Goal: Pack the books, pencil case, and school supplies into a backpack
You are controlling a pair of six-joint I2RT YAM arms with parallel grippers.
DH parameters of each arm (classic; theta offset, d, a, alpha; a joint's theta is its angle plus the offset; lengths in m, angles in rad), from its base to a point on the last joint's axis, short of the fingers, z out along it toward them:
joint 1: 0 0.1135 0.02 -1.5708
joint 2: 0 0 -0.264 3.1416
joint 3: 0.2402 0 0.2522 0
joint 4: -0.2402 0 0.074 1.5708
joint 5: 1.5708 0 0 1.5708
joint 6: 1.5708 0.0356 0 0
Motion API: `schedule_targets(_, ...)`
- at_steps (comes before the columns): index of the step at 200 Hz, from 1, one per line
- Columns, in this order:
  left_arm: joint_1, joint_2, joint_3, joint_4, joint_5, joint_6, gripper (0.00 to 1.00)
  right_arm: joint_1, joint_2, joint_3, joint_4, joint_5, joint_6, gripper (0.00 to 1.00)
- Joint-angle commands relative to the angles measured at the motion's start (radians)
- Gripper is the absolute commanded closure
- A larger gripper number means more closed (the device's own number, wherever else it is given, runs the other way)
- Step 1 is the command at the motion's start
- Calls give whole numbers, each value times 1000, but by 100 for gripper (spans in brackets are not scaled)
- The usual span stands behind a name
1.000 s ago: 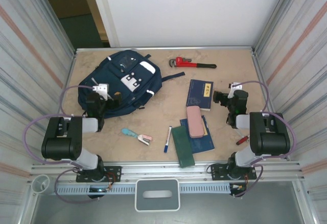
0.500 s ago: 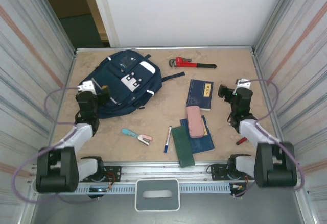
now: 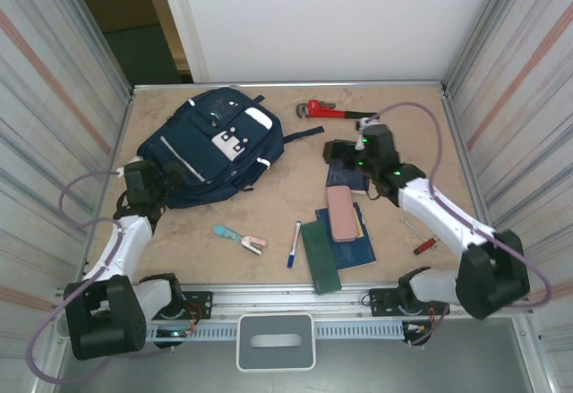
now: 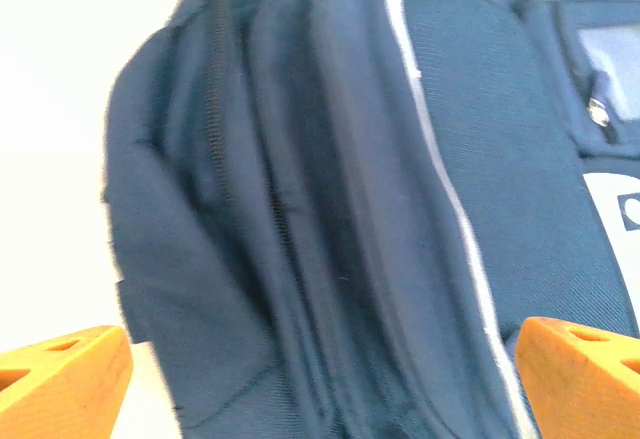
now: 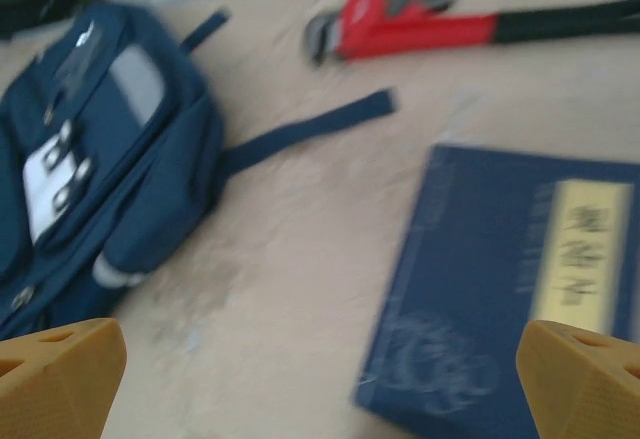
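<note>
Backpack first: the large navy fabric backpack with white patches (image 3: 210, 147) lies flat toward the far left corner of the tabletop. In the left wrist view its zip lines look closed, so I judge it needs opening before anything goes in. My left end effector (image 3: 170, 171) sits at its near left side, fingers spread wide with nothing between them, probably lined up to work a zip or pin the fabric. My right end effector (image 5: 320, 369) is likewise released and empty. It hovers over the far end of the flat dark blue book with the yellow label (image 5: 500, 289), right of centre, which looks like the first pick. The pale pink soft pencil case (image 3: 340, 214) rests on a second blue book (image 3: 356, 248) toward the near edge, with the slim dark green book (image 3: 320, 257) alongside. The white marker with blue cap (image 3: 294, 245) and the teal-and-pink stapler (image 3: 240, 238) lie left of those. A red pipe wrench (image 3: 336, 111) by the far edge and a loose backpack strap (image 5: 300, 129) lie near the route between book and backpack. A small red-handled screwdriver (image 3: 424, 246) lies near the right edge.
</note>
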Motion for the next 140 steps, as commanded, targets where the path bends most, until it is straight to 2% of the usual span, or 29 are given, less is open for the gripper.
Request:
schedule_targets(1,37,99,55,-29,171,-52,4,81,103,97,-95,-11,18,1)
schedule_targets(20,20,222,107,-33,262,-45,9,128,175,133,-100,6,9,1)
schedule_targets(42,-6,283,106,-6,273,-52,10,137,231,141,-80,-46,61,1)
schedule_targets(63,-34,307,100,22,287,-49,17,131,304,149,-4,-126,180,0)
schedule_targets(85,-45,321,84,49,303,-37,37,134,448,242,60,-255,348,6)
schedule_targets(113,-43,328,70,58,309,-17,53,133,630,359,120,-244,488,11)
schedule_targets(140,-41,335,65,75,343,1,66,115,773,482,168,-247,516,18)
